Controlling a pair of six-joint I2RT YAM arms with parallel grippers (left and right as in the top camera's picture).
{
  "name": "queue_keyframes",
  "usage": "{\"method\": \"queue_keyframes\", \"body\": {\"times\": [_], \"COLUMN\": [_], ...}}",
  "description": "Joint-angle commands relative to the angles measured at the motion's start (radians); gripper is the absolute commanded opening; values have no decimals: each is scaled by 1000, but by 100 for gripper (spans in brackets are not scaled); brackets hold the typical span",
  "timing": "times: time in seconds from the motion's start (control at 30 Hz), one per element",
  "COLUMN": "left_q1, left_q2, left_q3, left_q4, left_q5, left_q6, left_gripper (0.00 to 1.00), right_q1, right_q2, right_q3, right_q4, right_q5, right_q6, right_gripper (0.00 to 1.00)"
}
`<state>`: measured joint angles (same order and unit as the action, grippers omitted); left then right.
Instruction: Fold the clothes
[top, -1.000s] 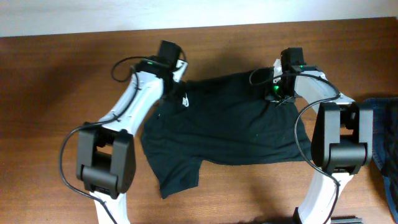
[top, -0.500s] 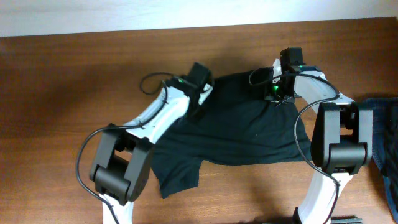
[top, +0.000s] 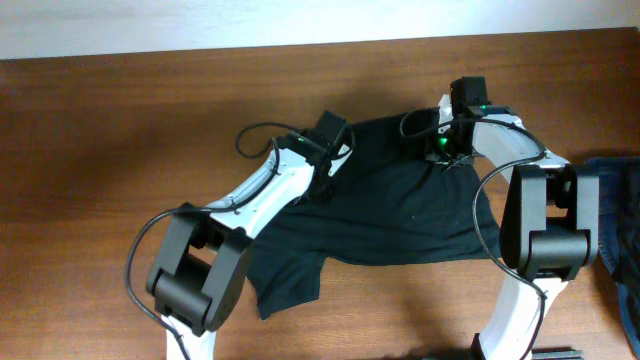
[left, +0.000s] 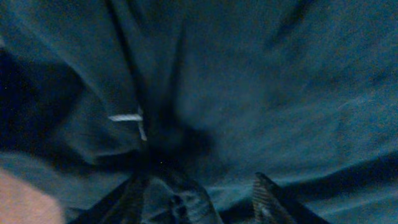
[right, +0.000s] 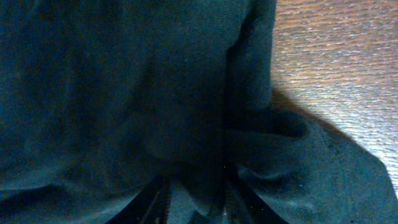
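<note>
The T-shirt (top: 400, 215) lies rumpled on the table (top: 120, 130), one side seemingly just folded inward: the left fingers (left: 205, 186) are spread over it, empty, the right fingers (right: 196, 196) stand part open at its far right corner, so the opposite fold likely comes next.

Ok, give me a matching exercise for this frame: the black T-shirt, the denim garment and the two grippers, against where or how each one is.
Things:
1. black T-shirt
2. blue denim garment
3. left gripper
4. right gripper

Place or state:
A. open, just above the shirt's cloth
B. at the right edge of the overhead view
C. spread across the middle of the table
D. part open at the far right corner of the shirt

Pairs: 1-C, 2-B, 3-A, 4-D.
</note>
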<state>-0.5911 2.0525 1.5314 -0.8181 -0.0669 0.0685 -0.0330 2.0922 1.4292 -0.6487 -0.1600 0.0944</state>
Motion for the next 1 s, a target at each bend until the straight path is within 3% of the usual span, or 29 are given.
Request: {"method": "queue_keyframes", "body": {"times": [0.0,0.13,0.3,0.47,0.7,0.83,0.97], "left_q1": [23,77,185,272,302,302,304], "left_q2": [-82,-86,-85,-74,-8,21,32], "left_q3": [49,63,63,59,59,59,59], "left_q4": [2,15,31,78,142,154,155], "left_q5": [-3,-62,-31,181,311,378,377], "left_q6": [4,-101,-250,-256,-307,-308,-308], "left_gripper": [60,61,61,61,59,42,42], "right_q1": [7,7,7,7,7,7,7], "right_q2": [9,9,9,9,9,9,9], "right_q3": [-21,-21,-21,-21,-21,-21,-21], "right_q4": [7,6,6,7,7,7,7], "right_q5": [13,13,13,13,13,13,13], "right_q6": [0,0,0,0,0,0,0], "right_gripper": [34,35,35,35,35,35,35]}}
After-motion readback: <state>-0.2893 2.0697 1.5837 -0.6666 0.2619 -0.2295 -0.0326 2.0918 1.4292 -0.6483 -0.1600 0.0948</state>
